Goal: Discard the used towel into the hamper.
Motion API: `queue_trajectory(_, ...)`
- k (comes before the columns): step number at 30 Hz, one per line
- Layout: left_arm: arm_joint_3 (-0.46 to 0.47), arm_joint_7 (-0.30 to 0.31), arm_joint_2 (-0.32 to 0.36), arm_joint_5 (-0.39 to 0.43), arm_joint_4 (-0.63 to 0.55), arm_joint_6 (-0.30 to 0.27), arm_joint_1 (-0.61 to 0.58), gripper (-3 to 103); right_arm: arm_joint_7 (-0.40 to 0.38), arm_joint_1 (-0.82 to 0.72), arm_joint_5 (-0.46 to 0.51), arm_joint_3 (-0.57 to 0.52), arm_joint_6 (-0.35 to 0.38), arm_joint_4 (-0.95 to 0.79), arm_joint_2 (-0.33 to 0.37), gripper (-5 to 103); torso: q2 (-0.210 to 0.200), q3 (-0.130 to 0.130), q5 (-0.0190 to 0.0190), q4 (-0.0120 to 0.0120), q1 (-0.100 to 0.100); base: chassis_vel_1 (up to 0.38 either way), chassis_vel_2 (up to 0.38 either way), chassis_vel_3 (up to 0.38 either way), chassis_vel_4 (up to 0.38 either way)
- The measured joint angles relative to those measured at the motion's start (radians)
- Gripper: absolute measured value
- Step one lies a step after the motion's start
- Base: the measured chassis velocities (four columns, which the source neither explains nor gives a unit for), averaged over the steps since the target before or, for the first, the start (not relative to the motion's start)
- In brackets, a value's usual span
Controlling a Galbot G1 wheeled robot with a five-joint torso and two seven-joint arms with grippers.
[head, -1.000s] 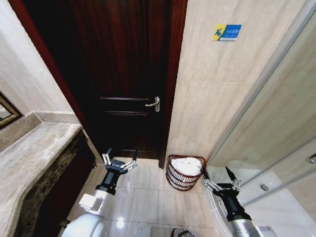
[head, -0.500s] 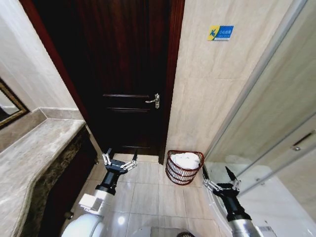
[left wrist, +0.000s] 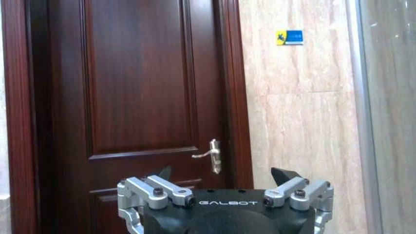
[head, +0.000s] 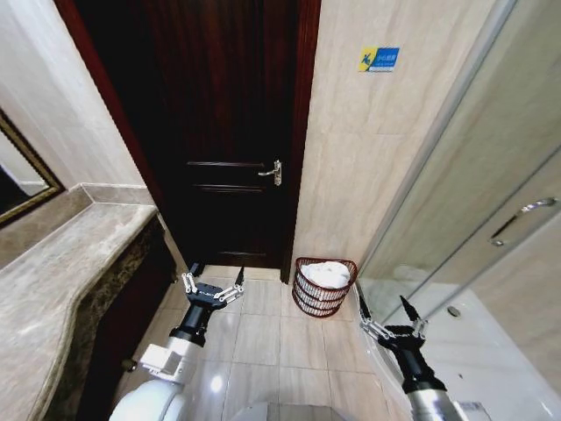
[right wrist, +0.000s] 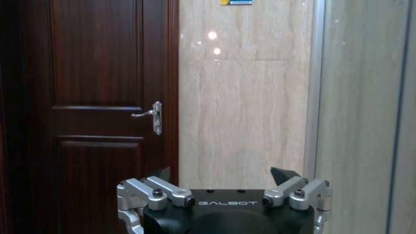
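Observation:
The hamper [head: 321, 291], a small round reddish-brown wire basket, stands on the tiled floor against the beige wall just right of the door. A white towel [head: 326, 273] lies bunched inside it, showing above the rim. My left gripper [head: 213, 282] is held well above the floor to the hamper's left, open and holding nothing. My right gripper [head: 383, 314] hangs just right of and nearer than the hamper, also open and holding nothing. In the wrist views both the left gripper [left wrist: 224, 173] and the right gripper [right wrist: 224, 173] point toward the door and wall with fingers spread.
A dark wooden door [head: 230, 132] with a metal handle [head: 273, 172] stands straight ahead. A marble counter [head: 61, 281] runs along the left under a framed mirror [head: 22, 180]. A glass shower partition [head: 473, 202] closes the right side. Tiled floor [head: 263, 342] lies between.
The whole picture has shifted as the camera moved: the hamper and door now look smaller and farther off. Both grippers keep their pose, open, and the towel stays in the hamper.

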State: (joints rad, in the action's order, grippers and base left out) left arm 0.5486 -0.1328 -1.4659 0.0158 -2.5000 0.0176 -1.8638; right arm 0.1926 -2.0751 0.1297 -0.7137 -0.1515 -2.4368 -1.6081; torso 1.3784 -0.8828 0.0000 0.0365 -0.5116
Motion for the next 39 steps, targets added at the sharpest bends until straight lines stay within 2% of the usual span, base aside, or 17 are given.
queue_trajectory(39, 0.0, 0.0, 0.0, 0.0, 0.0, 0.0, 0.0, 100, 0.0, 0.0, 0.0, 0.0, 0.0, 0.0, 0.0, 100, 0.0, 0.0, 0.0001, -0.0001, 0.0, 0.087, -0.125, -0.086, 0.126)
